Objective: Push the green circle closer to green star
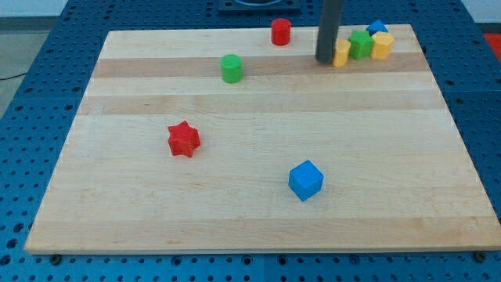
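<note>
Now, wooden board [258, 180], green circle [231, 68], green star [360, 43]

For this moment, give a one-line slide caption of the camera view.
My tip beside the yellow block, green star behind, green circle far left.

The desk [258, 223] is a pale wooden board with lengthwise grain. A green circle [231, 68] stands toward the view's top, left of centre. A red cylinder [281, 32] sits near the top edge. At the top right, a yellow block [342, 53], a green star [360, 44], another yellow block [381, 45] and a blue block [377, 28] cluster together, touching. A red star [184, 139] lies left of centre, and a blue cube [305, 180] lies below centre.
</note>
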`<state>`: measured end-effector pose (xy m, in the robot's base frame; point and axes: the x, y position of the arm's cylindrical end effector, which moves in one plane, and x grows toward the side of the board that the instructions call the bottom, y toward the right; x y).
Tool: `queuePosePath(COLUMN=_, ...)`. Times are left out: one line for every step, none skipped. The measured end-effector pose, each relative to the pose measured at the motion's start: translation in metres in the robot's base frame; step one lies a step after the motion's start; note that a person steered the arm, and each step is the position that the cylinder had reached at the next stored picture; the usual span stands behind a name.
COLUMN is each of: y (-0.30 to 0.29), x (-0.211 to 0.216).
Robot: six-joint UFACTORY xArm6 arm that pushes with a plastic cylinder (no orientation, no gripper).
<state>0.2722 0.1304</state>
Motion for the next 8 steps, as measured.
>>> queuePosePath(y=0.003, x=0.004)
queuePosePath(y=-0.02, x=0.049)
queuePosePath(y=-0.119, x=0.092)
queuePosePath(y=-0.244, x=0.075)
queuePosePath(y=-0.291, x=0.038)
queuePosePath(y=-0.212, x=0.007)
queuePosePath(y=-0.154, x=0.051)
queuePosePath(y=-0.146, x=0.07)
